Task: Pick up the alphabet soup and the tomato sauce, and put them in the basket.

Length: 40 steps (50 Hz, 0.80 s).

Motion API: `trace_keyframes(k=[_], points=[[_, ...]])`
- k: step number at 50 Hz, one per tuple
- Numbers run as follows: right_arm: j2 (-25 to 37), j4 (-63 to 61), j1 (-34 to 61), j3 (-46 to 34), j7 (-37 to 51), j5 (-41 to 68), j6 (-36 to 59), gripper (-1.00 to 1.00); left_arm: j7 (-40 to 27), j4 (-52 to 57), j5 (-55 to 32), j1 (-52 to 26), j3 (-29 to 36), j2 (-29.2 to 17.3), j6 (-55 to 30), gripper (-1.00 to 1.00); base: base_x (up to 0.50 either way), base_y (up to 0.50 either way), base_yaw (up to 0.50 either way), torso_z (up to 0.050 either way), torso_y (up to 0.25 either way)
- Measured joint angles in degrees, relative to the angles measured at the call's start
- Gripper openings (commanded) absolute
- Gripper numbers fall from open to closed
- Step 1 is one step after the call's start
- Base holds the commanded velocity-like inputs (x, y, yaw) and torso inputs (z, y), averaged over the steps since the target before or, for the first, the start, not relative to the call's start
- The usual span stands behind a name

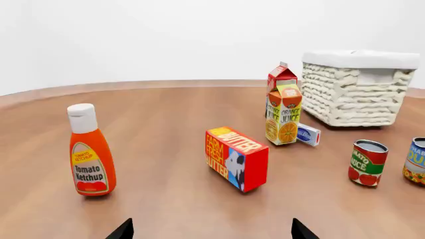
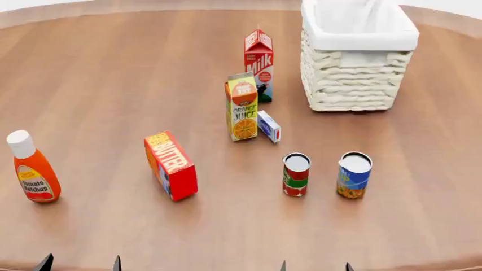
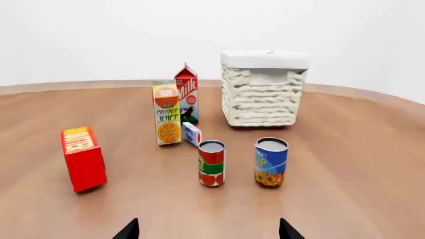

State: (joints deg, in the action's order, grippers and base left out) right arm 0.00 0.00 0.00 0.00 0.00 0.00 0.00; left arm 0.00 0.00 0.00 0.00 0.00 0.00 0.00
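Both grippers' jaws spread wide, empty. On the wood-grain counter point(image 2: 98, 84), cylindrical alphabet soup point(image 2: 354, 174) stands at three o'clock of tomato sauce point(image 2: 296, 174); woven basket point(image 2: 354, 79) beyond.

Blue alphabet soup point(image 2: 354, 174) upright beside red-green tomato sauce point(image 2: 296, 174), cream wicker basket point(image 2: 358, 79) well behind

Blue alphabet soup point(image 2: 354, 175), red-green tomato sauce point(image 2: 296, 175), cream woven basket point(image 2: 354, 84).
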Motion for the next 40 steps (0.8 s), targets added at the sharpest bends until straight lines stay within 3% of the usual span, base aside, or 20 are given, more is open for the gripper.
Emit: trace_keyframes(k=[21,40], points=[[2.56,-2.38,-1.71,-2.65,4.26,1.43,2.02,1.0,-2.83,2.67,-0.95,1.55,3.21,-2.87,-0.07,1.0,0.0,0.0,0.0,0.0,0.0],[5.56,-21.81,-4.2,-3.91,7.88,0.71,11.48,1.0,-5.11,24.92,0.61,5.5,4.72,-6.39,-8.14,1.0,0.0,0.0,0.0,0.0,0.0]])
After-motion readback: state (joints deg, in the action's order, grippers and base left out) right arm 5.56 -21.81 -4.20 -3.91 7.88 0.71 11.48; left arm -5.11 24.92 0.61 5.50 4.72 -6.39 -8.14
